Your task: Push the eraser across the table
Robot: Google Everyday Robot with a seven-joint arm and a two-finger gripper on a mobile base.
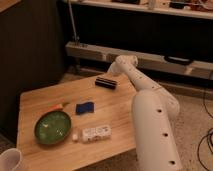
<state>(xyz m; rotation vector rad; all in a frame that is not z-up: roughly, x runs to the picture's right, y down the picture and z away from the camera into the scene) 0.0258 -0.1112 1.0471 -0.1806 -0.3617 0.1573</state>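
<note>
At far edge of worktop (40, 97): eraser (106, 82) lying flat, long side toward camera. Claw (113, 73) clenched, just behind eraser's right end; contact unclear. Blue pad (84, 107) mid-worktop. Green bowl (52, 126) front left, white bottle (95, 133) just beside it. White cup (11, 161) at lower left.

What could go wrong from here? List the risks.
1. The shut hand is just behind the eraser's right end, so an off-centre push may spin it rather than slide it.
2. The eraser lies near the table's far edge and could drop off.
3. Pushed toward the near side, it could hit the blue pad.
</note>
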